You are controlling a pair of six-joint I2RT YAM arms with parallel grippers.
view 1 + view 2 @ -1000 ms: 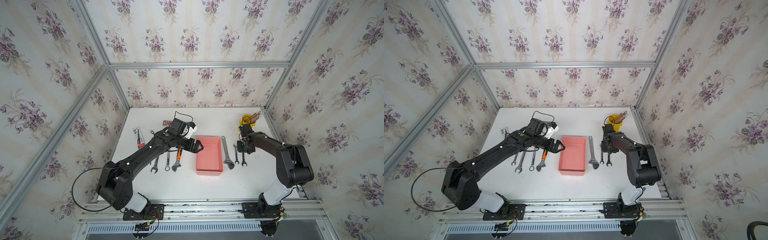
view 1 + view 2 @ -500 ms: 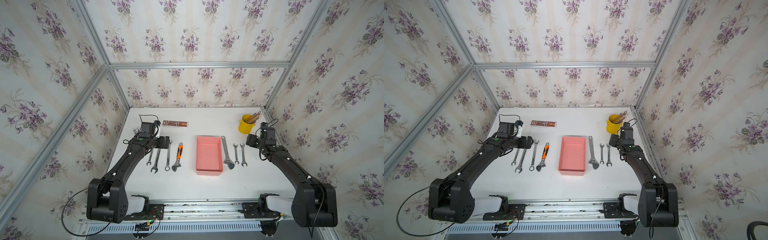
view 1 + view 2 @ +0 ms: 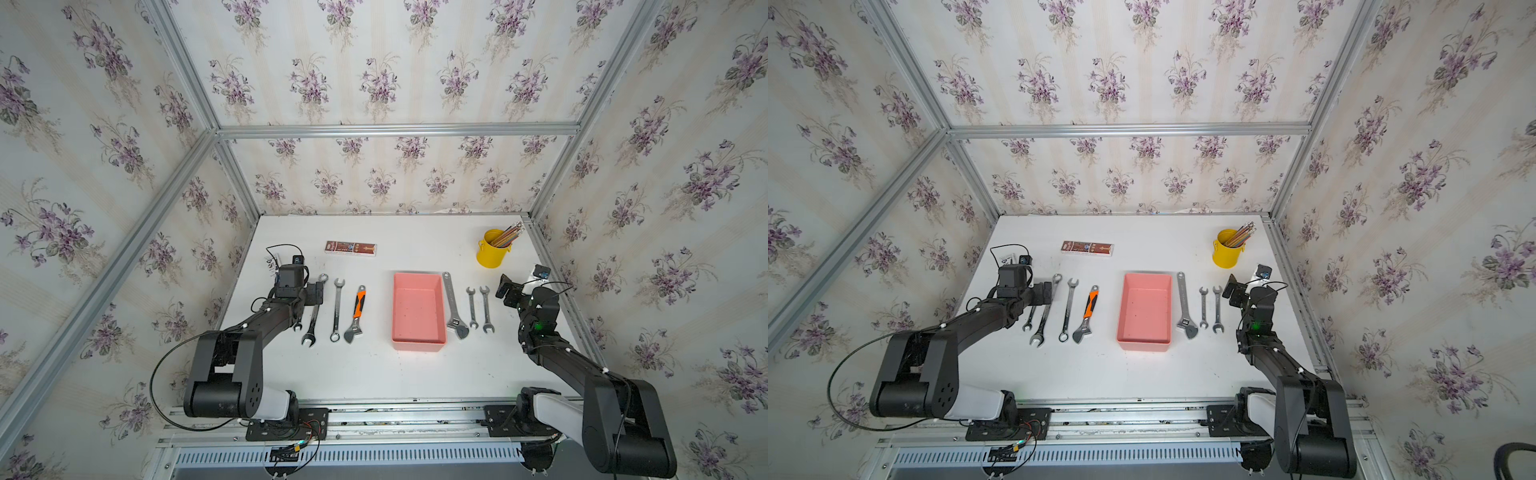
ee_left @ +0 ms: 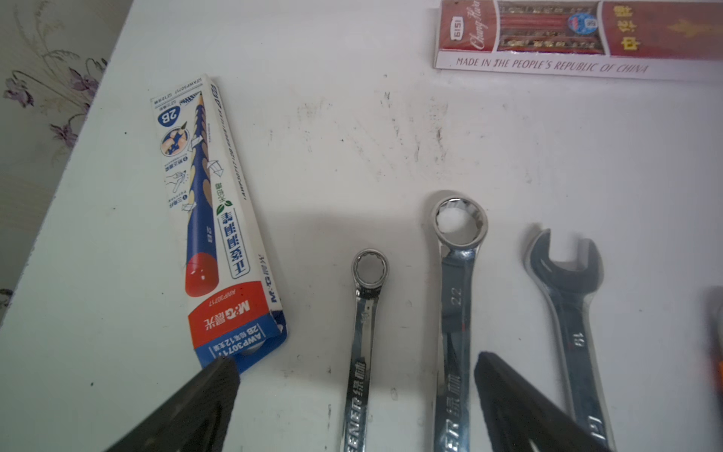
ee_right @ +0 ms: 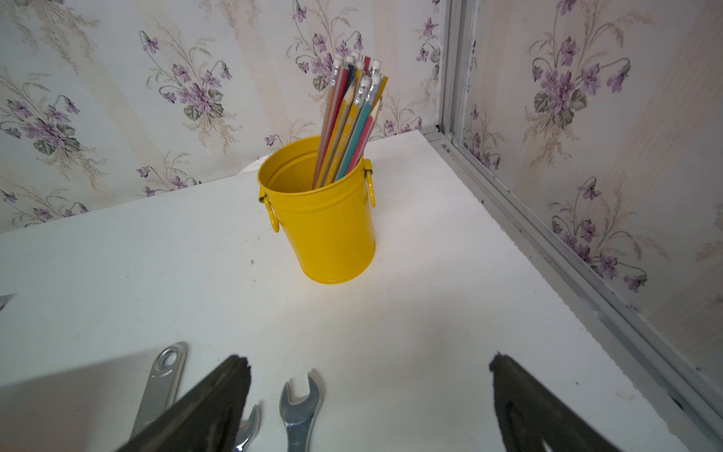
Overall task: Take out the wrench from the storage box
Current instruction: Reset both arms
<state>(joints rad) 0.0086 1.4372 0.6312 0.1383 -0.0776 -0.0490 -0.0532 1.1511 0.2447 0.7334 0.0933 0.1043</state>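
Two robot arms are reaching over a white table holding an empty pink storage box.
An adjustable wrench is lying just right of the box; left gripper and right gripper are gaping, grasping nothing.

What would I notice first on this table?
Probably the pink storage box, empty, in the middle of the white table. Shiny wrenches lie in rows on both sides of it, an orange-handled wrench on the left. A yellow cup of pencils stands in the far right corner.
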